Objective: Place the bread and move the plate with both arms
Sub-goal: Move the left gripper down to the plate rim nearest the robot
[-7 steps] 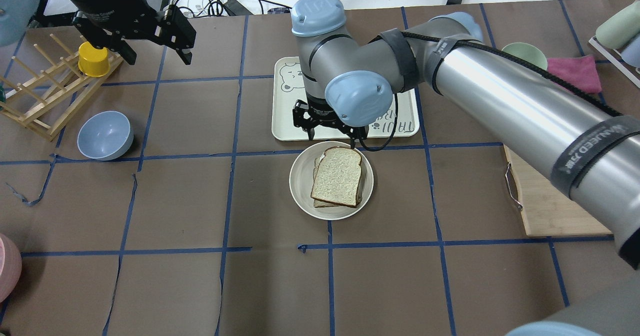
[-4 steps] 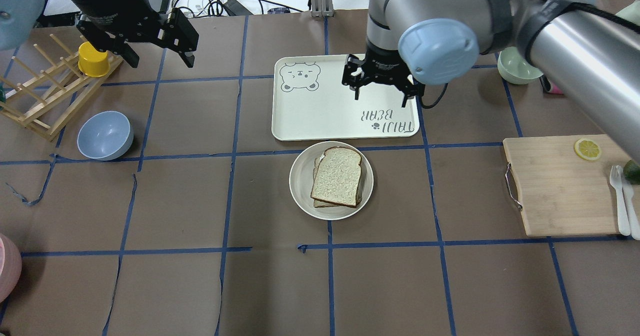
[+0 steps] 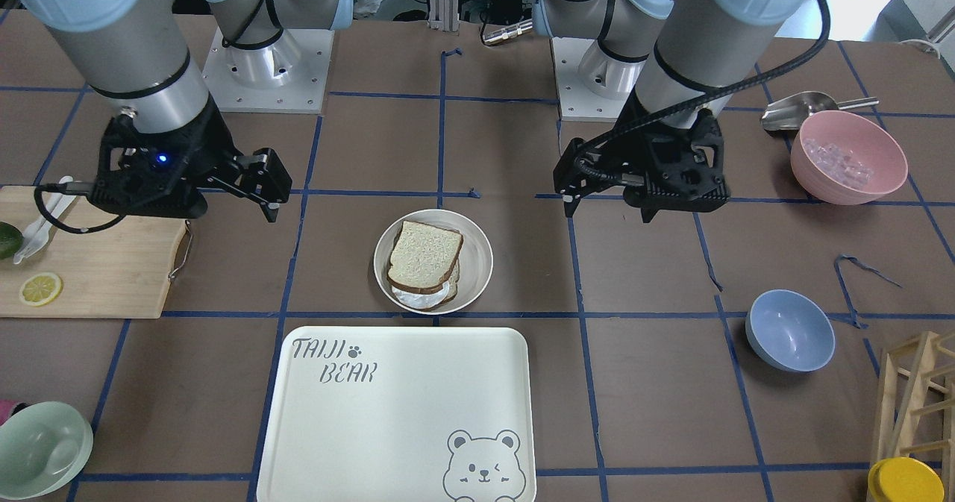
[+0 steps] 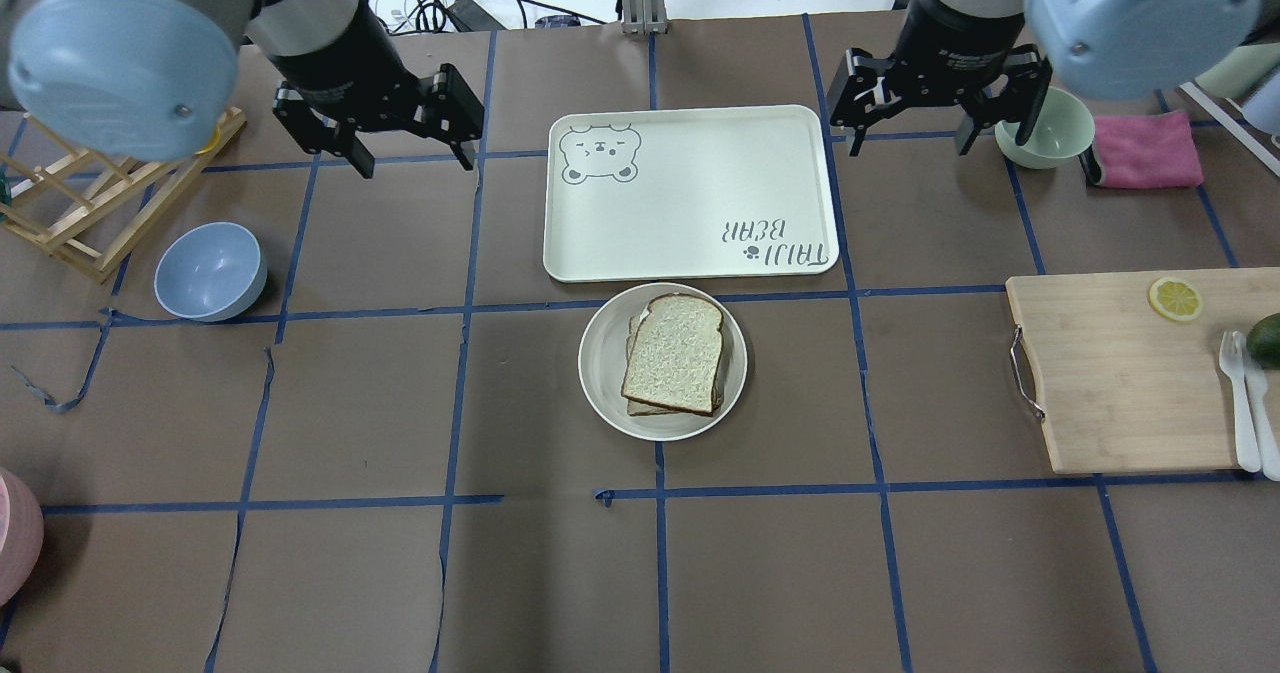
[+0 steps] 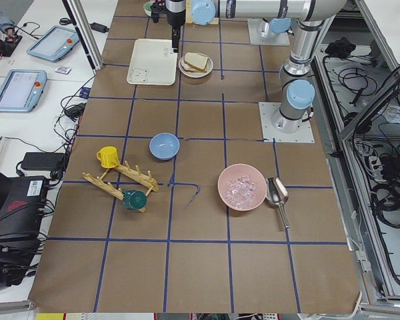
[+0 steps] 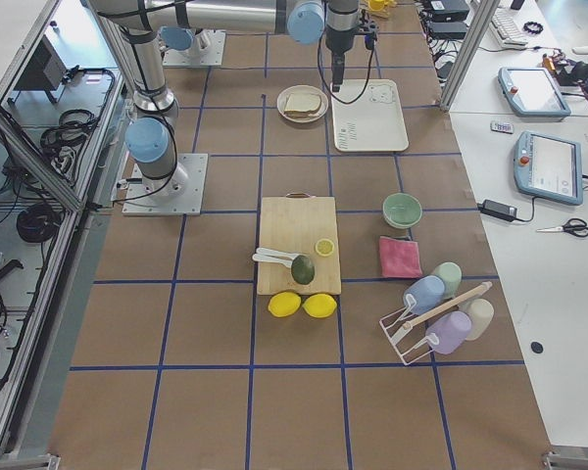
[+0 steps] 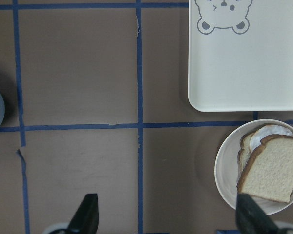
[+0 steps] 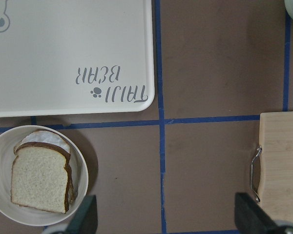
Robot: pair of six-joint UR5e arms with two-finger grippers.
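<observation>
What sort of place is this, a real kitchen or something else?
Probably a robotics lab staged as a kitchen: a table gridded with blue tape, the left arm and right arm bolted to it, teach pendants on a side desk.

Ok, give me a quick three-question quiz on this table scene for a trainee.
1. True or false: the dark-crusted slice of white bread lies atop another slice on the round cream-white plate.
2. The plate sits: A) on the brown table beside the rectangular cream bear tray; B) on that tray; C) held in the air.
3. How do the left gripper and right gripper stand?
Key: 1 true; 2 A; 3 both open, holding nothing.
</observation>
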